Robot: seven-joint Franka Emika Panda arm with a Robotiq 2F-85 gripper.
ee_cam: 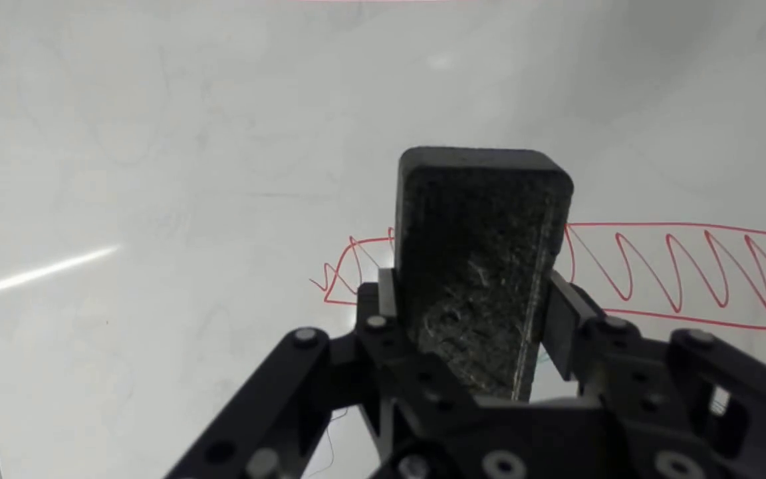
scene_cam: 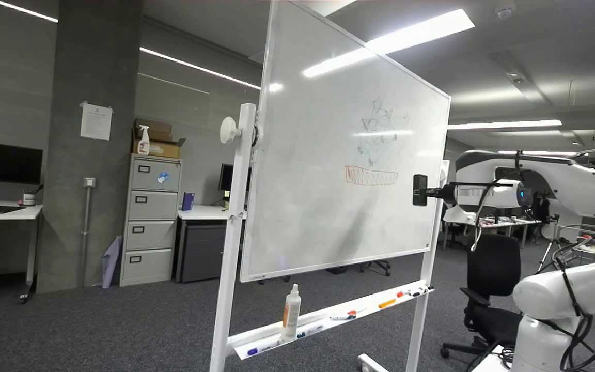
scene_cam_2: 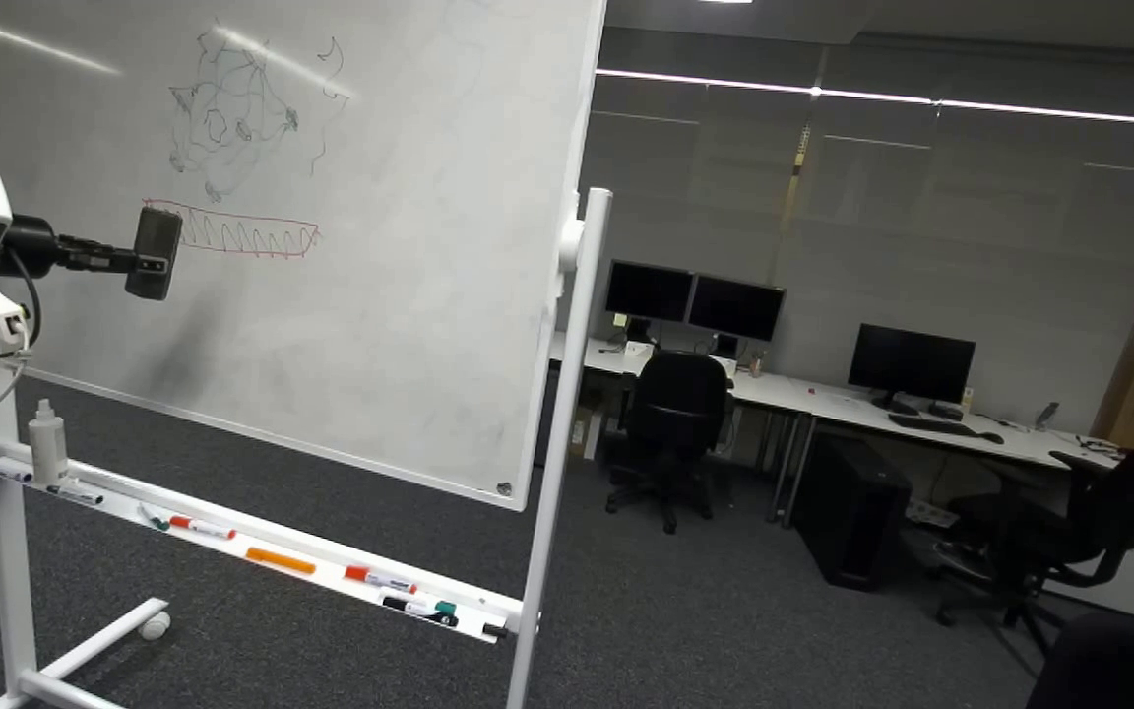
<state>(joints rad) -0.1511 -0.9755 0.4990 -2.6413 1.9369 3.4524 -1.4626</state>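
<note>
The gripper (ee_cam: 473, 307) has its jaws pinching a black block (ee_cam: 483, 226), held roughly upright before the whiteboard (scene_cam_2: 409, 345) and hiding part of a red-drawn band (ee_cam: 685, 276) in the wrist view (contact with the whiteboard cannot be determined). The tray (scene_cam_2: 473, 620) below carries a standing white bottle (scene_cam: 291, 312), an orange marker (scene_cam_2: 280, 560) and several other markers (scene_cam_2: 380, 578). In an exterior view, a white cup (scene_cam: 29, 199) on a desk (scene_cam: 5, 213) contains dark items (scene_cam: 38, 189), and a cardboard box (scene_cam: 164, 149), contents hidden, sits atop a filing cabinet (scene_cam: 152, 222).
</note>
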